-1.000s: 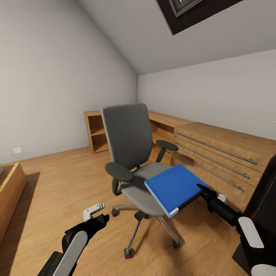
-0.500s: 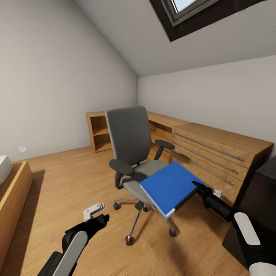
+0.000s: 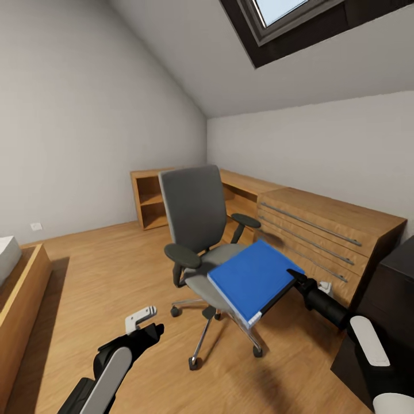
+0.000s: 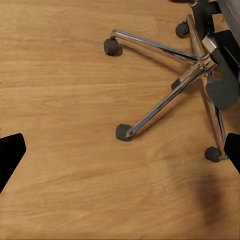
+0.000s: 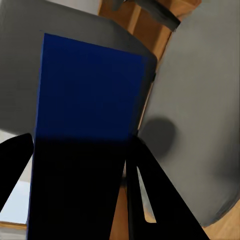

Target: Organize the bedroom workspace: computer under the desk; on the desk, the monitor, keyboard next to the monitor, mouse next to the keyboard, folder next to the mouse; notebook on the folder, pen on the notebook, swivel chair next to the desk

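From head height we look forward and down at the swivel chair. Our left wrist camera faces almost straight down beside the chair, near its chrome base. Our right wrist camera sits very close over the seat, perhaps angled toward the backrest; all three share the chair.

The blue folder sits just right of the head view's centre, a flat bright blue slab with white paper edges along its lower side, tilted so its near corner dips. It is lifted off the seat of the grey swivel chair, which stands behind it at mid-frame (tall back upright, black armrests, chrome five-star base on the oak floor). In the right wrist view the folder runs lengthwise up the frame's left half.
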